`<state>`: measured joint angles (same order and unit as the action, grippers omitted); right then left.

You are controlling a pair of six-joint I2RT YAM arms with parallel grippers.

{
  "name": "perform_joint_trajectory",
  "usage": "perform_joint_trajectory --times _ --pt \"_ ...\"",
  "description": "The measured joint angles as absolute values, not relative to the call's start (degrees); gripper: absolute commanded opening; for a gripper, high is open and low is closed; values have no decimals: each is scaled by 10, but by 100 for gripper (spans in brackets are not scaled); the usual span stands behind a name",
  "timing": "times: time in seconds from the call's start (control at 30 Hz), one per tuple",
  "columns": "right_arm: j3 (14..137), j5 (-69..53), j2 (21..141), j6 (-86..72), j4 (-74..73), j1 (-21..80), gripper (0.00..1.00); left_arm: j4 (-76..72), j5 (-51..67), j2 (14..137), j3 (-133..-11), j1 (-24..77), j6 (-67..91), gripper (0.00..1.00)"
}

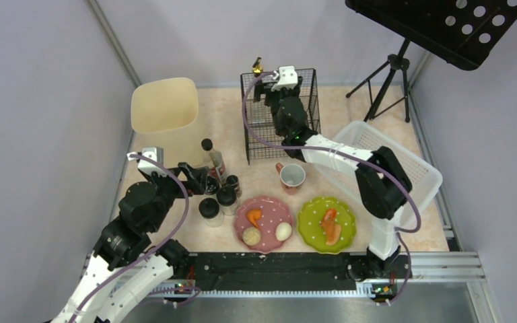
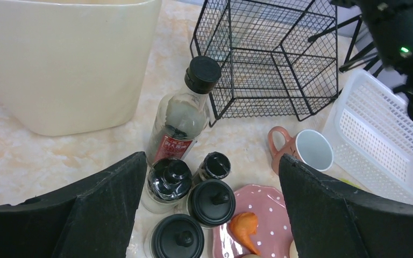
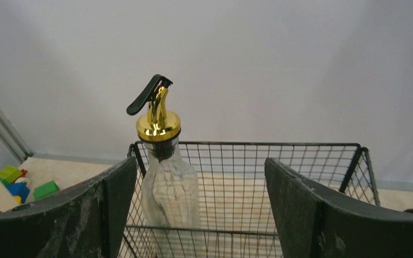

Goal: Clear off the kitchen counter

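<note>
The kitchen counter [image 1: 242, 121] is a beige-pink marbled top. On it stand a sauce bottle with a red label [image 1: 213, 159] [image 2: 184, 117], several black-lidded jars [image 1: 210, 209] [image 2: 211, 200], a pink mug [image 1: 291, 177] [image 2: 301, 150], a pink dotted plate [image 1: 272, 210] with food pieces and a green plate [image 1: 313, 232] with food. My left gripper [image 1: 202, 178] [image 2: 212, 161] is open well above the jars. My right gripper [image 1: 268, 87] [image 3: 200, 166] is open and empty over the black wire basket [image 1: 279, 138] [image 3: 301, 177]. A glass oil bottle with a gold spout [image 1: 258, 66] [image 3: 166, 177] stands in the basket's corner.
A cream bin [image 1: 163, 111] [image 2: 64, 59] stands at the back left. A white plastic basket [image 1: 414, 168] [image 2: 382, 134] sits at the right. A music stand [image 1: 437, 27] with tripod legs is behind it. Toy bricks [image 3: 16, 180] lie beyond the cream bin.
</note>
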<state>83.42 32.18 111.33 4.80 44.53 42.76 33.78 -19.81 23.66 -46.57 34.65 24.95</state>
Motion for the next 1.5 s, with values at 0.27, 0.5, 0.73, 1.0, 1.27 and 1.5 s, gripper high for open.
perform_joint_trajectory --times 0.27,0.5,0.73,1.0,1.27,1.5 --pt "697 252 950 23 406 448 84 344 -225 223 -466 347 245 96" --pt "595 84 835 -4 365 473 82 351 -279 199 -466 347 248 94" --pt "571 -101 822 12 330 506 83 380 -363 173 -466 347 265 94" --pt "562 -184 901 8 395 528 84 402 -411 173 -466 347 284 94" --pt "564 -187 1010 -18 473 545 84 407 -414 161 -466 347 288 95" --pt "597 -178 1056 -30 526 551 83 406 -406 154 -466 347 288 95"
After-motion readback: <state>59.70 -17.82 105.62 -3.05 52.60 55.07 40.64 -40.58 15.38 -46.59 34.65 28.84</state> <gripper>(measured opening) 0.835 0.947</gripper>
